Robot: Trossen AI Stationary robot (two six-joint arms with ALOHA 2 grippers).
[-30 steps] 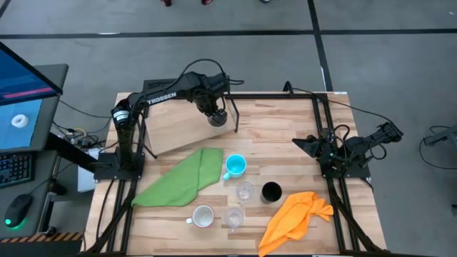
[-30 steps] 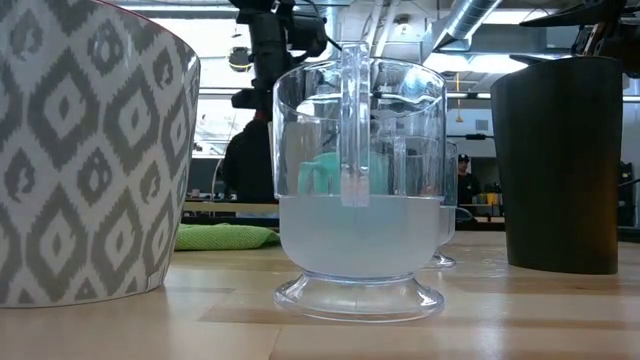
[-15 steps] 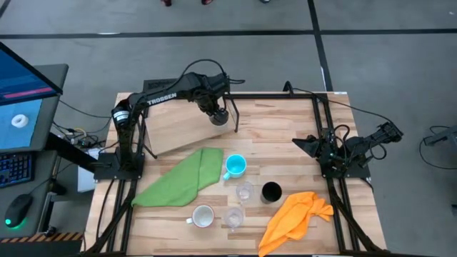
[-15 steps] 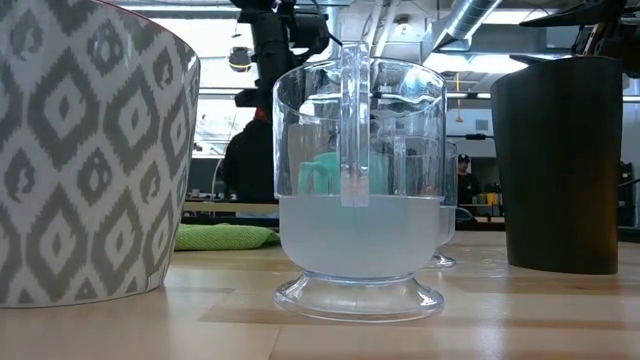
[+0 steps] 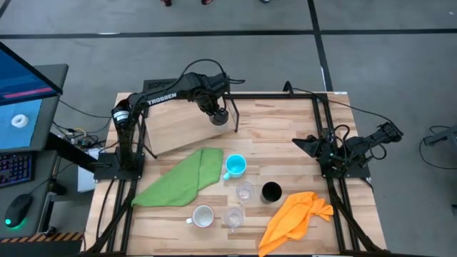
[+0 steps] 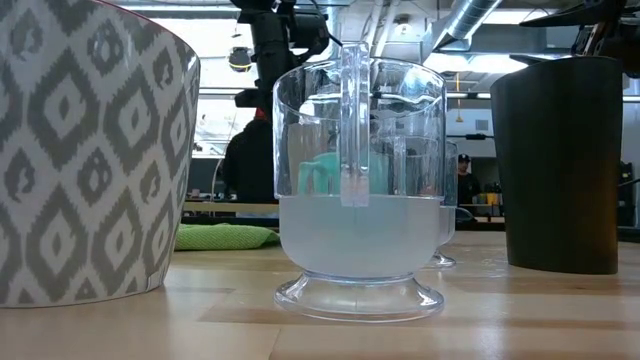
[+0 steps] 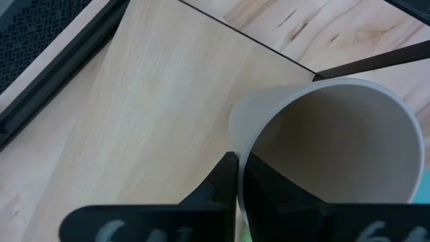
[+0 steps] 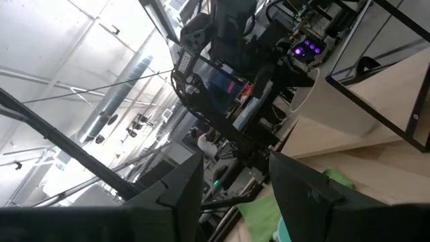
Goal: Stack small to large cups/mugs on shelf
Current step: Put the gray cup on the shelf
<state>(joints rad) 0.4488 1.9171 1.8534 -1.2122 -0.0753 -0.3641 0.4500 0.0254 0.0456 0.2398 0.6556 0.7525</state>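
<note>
Reaching over the far edge of the shelf [image 5: 178, 128], the left gripper [image 5: 217, 116] pinches the wall of the grey-beige cup [image 5: 218, 118] — one finger [image 7: 225, 183] inside the rim, the other outside it — and holds the cup above the pale board. In the left wrist view the cup [image 7: 329, 144] tilts with its mouth open toward the camera, the shelf's plywood beneath it. The right gripper [image 5: 303, 145] rests folded near the right side of the table [image 5: 278, 121], fingers [image 8: 181, 185] parted with nothing between them. Nearer the front edge stand the bright blue mug [image 5: 235, 166], the black cup [image 5: 270, 191], two clear glasses [image 5: 244, 191] and the white mug [image 5: 203, 215] — flanked by a green cloth [image 5: 182, 178] and an orange cloth [image 5: 294, 218].
</note>
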